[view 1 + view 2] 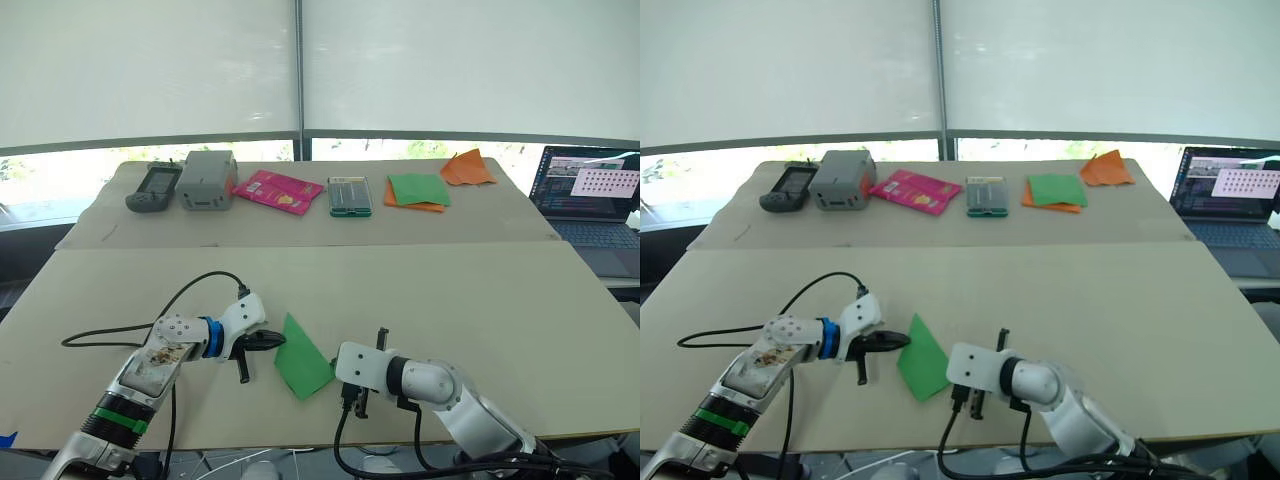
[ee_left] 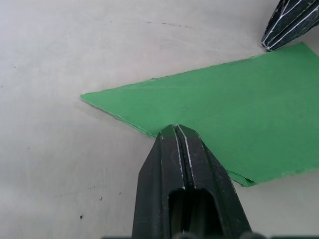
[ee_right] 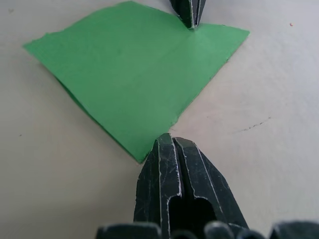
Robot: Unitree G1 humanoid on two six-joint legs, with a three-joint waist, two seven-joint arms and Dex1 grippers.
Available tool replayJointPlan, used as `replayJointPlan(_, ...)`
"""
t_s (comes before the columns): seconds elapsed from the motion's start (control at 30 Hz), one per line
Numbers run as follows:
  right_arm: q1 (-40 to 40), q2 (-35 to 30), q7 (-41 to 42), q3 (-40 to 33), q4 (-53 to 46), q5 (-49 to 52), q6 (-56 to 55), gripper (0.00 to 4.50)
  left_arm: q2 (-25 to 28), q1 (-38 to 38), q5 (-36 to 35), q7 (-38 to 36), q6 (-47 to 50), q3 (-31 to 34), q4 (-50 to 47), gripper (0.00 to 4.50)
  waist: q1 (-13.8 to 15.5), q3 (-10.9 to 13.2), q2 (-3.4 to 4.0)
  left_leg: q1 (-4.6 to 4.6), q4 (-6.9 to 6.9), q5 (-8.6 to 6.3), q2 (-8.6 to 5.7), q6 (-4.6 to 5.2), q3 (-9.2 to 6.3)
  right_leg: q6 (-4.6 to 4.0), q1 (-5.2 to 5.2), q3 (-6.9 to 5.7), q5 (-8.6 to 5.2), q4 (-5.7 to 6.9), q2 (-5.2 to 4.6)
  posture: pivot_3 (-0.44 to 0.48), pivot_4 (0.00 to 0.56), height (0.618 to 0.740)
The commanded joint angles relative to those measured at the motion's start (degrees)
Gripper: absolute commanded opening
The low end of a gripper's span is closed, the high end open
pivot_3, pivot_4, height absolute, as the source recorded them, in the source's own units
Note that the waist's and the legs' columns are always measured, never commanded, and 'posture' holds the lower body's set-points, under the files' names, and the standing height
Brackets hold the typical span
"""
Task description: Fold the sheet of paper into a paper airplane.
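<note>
One bright-green sheet of paper (image 1: 301,359), folded into a flat pointed wedge, lies on the table (image 1: 450,290) between two grippers, left gripper (image 2: 175,130) and right gripper (image 3: 169,138), both with jaws together at its edges.

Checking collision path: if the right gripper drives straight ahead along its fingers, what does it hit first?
The folded bright-green sheet of paper, whose edge lies right at the shut right gripper. Beyond it, the left gripper rests on the far edge; height above the paper is unclear.

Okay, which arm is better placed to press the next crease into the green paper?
Probably the left. The left gripper, fingers shut, already rests its tip on the sheet of paper at one edge. The right gripper, also shut, sits just at the paper's opposite corner.
</note>
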Motion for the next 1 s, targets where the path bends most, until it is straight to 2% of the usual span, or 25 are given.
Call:
replayJointPlan(0.03, 4.7, -3.0, 5.11, 4.34, 4.93, -0.26, 2.35, 0.0, 0.17, 0.84, 2.24, 0.14, 0.62, -1.61, 2.36, 0.02, 0.01, -0.02, -0.04, 0.0, 0.0, 0.0, 0.0, 0.0, 0.0, 0.0, 0.0, 0.0, 0.0, 0.0, 0.0, 0.0, 0.15, 0.74)
replayJointPlan(0.23, 5.13, -3.21, 4.43, -2.6, 0.12, 3.06, 1.24, 0.0, 0.0, 0.68, 2.28, 0.08, 0.52, -1.72, 2.41, 0.02, 0.13, 0.03, -0.11, -0.02, 0.01, 0.0, 0.0, -0.01, 0.0, 0.0, -0.02, 0.0, 0.0, -0.01, 0.0, 0.0, 0.15, 0.74)
replayJointPlan(0.37, 5.44, 2.01, 3.08, -10.93, -3.0, 11.46, -2.33, 0.0, -0.08, 0.53, 2.27, 0.07, 0.35, -1.64, 2.56, 0.02, 0.1, 0.42, -0.34, -0.06, 0.03, -0.01, 0.0, -0.01, -0.01, 0.0, -0.03, 0.0, 0.0, 0.0, 0.0, 0.0, 0.15, 0.74)
replayJointPlan(0.63, 6.05, 7.92, 2.25, -15.76, -2.64, 17.79, -4.13, 0.0, -0.04, 0.52, 1.41, -0.31, 0.52, -0.83, 2.02, 0.02, -0.16, 0.93, -0.06, -0.09, 0.03, 0.12, 0.01, 0.19, -0.02, 0.02, -0.08, 0.0, 0.01, 0.04, 0.02, 0.0, 0.15, 0.74)
replayJointPlan(1.0, 7.08, 5.21, 2.75, -22.81, -4.18, 20.96, -4.22, 0.0, -0.02, 1.04, 0.36, -0.22, 2.3, 0.82, -1.33, 0.02, -0.28, 1.02, -0.08, -0.1, 0.03, 0.16, 0.01, 0.26, -0.02, 0.02, -0.09, 0.0, 0.01, 0.03, 0.02, 0.0, 0.15, 0.74)
